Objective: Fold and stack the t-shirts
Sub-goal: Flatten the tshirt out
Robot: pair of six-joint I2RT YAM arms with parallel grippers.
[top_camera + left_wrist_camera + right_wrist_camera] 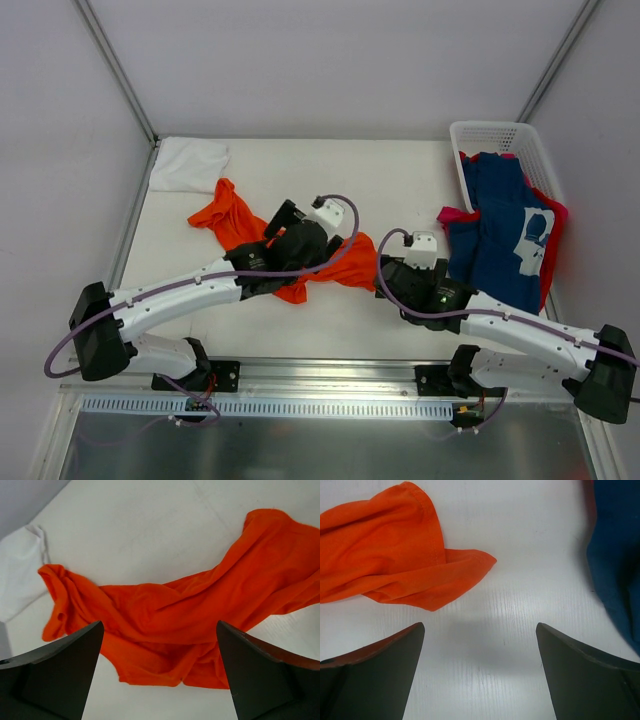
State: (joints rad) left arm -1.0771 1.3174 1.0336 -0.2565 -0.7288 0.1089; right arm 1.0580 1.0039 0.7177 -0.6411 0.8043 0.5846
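Though one basket (490,128) stands by, four t-shirts show: orange (232,220), white (188,163), navy (497,215), pink-red (452,213).

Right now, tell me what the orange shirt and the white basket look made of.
The orange shirt is soft matte cloth, possibly a cotton knit: it lies in limp folds with a stitched hem. The basket looks like rigid white plastic, judging by the open lattice of its walls.

Centre frame, the left arm (190,290) hides the middle of the orange t-shirt (228,218); at right, only edges of the pink-red t-shirt (450,213) show under the navy one (495,235).
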